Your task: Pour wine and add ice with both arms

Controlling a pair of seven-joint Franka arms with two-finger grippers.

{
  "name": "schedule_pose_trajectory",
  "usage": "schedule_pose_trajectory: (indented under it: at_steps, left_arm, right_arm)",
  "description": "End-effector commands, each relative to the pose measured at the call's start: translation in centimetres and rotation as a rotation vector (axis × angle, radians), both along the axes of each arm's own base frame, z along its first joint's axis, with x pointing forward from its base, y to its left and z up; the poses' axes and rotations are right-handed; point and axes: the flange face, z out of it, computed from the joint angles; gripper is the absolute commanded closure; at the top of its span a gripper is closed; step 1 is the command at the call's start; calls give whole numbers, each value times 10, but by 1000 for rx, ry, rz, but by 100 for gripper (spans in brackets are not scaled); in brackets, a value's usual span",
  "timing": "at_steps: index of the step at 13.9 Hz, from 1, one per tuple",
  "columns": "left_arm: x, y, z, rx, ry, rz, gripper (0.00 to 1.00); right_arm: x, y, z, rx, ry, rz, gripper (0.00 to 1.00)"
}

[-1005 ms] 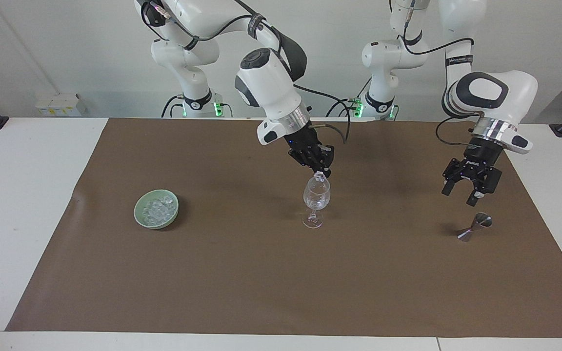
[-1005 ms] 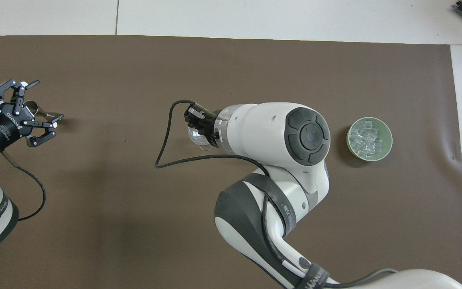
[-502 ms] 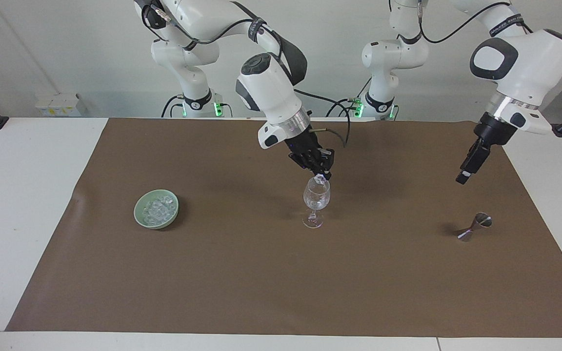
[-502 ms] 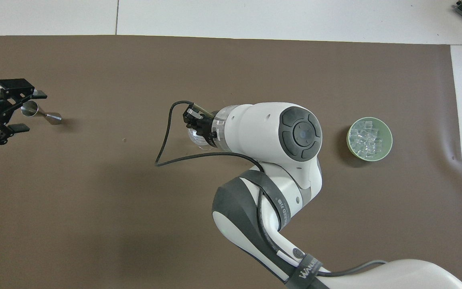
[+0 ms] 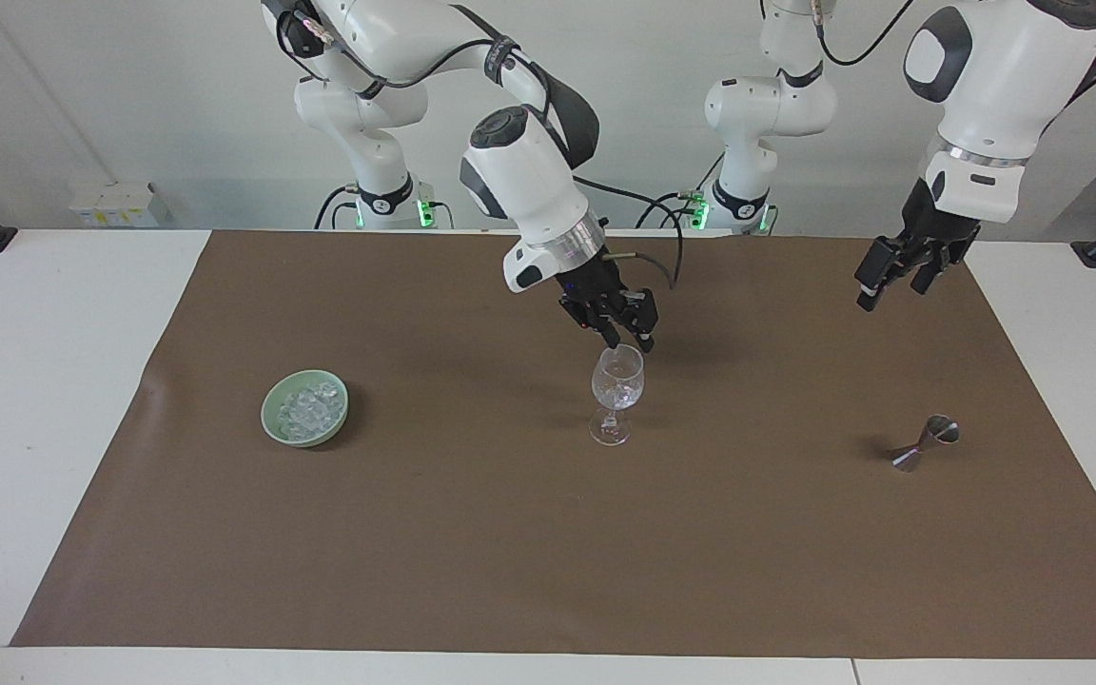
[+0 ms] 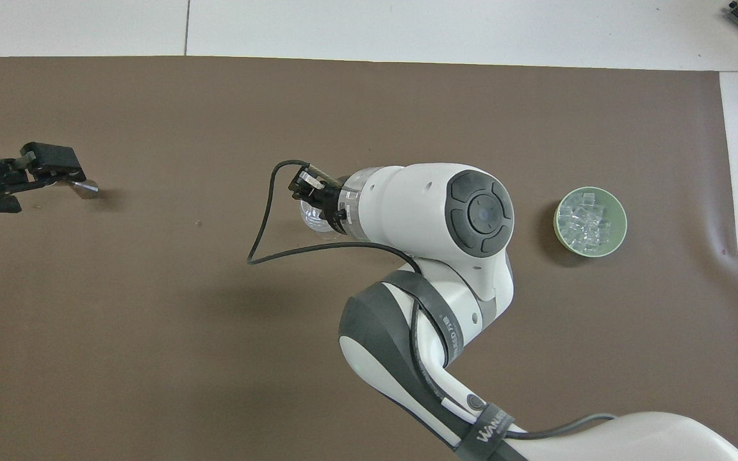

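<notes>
The right pincer (image 5: 626, 335) hangs just over the rim of the wine glass (image 5: 616, 397), which stands near the middle of the bench. A second ago it was pinched shut on a chunk of ice over the glass; now its fingers have parted and nothing shows between them, so the chunk has most likely dropped into the bowl of the glass, though clear ice in clear glass is hard to make out. The rest of the ice (image 5: 308, 408) lies heaped in the green bowl (image 5: 273, 420) toward the right arm's end of the bench.

The left pincer (image 5: 893, 276), spread wide and empty, has lifted away from the metal jigger (image 5: 926, 443), which stands upright toward the left arm's end of the bench. With the jigger put down, the pouring looks finished, and this ice drop may be the closing step.
</notes>
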Motion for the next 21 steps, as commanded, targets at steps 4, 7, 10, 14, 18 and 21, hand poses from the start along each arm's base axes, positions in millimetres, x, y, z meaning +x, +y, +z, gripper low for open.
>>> schedule_pose_trajectory:
  at_steps: [4, 7, 10, 14, 18, 21]
  left_arm:
    - [-2, 2, 21, 176, 60, -374, 0]
    - [-6, -8, 29, 141, 33, -365, 0]
    - [-9, -7, 30, 59, 38, -351, 0]
    - [-10, -2, 28, 60, 54, -346, 0]
    - [-10, 1, 28, 64, 52, -349, 0]
    - [-7, 9, 18, 57, 95, -335, 0]
  right_arm:
    - [7, -16, 14, -92, -104, 28, 0]
    - [12, -53, 33, -281, -159, 67, 0]
    - [24, -95, 50, -394, -193, 104, 0]
    - [29, -166, 79, -521, -170, 148, 0]
    - [30, -236, 94, -604, -101, 227, 0]
    - [21, -275, 111, -629, -64, 254, 0]
